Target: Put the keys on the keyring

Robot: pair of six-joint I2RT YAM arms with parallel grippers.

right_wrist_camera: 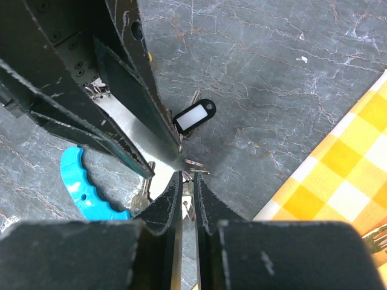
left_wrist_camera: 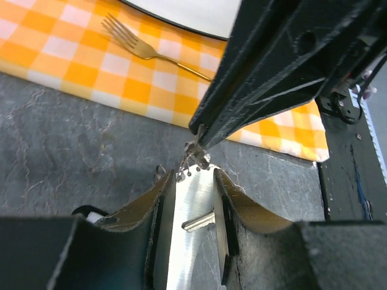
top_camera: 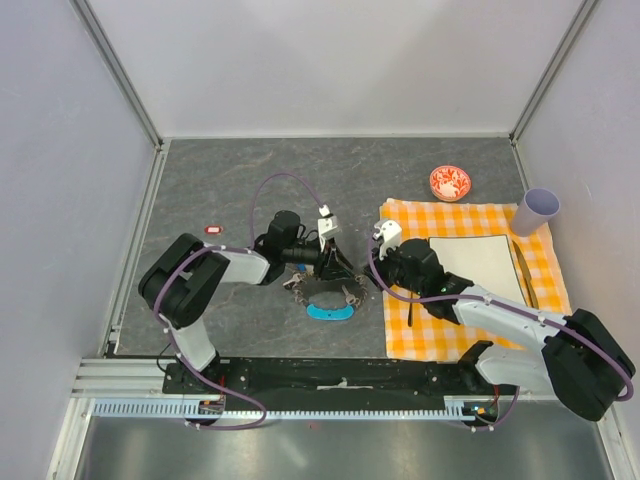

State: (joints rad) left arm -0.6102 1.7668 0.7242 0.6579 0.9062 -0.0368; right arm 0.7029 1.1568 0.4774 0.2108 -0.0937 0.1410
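Grey stone tabletop, mid-frame: the right gripper (right_wrist_camera: 187, 181) pinches nearly shut on the keyring (top_camera: 330, 311) chain, the left gripper (left_wrist_camera: 193, 181) is about a quarter open, load unclear, keys (right_wrist_camera: 193, 116) lie beside, and crowded tips could tug thin links free.

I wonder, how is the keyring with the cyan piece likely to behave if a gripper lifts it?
The keyring would probably droop and swing, since most of it looks like thin chain. Its cyan piece looks like moulded plastic, so it is likely stiff and light.
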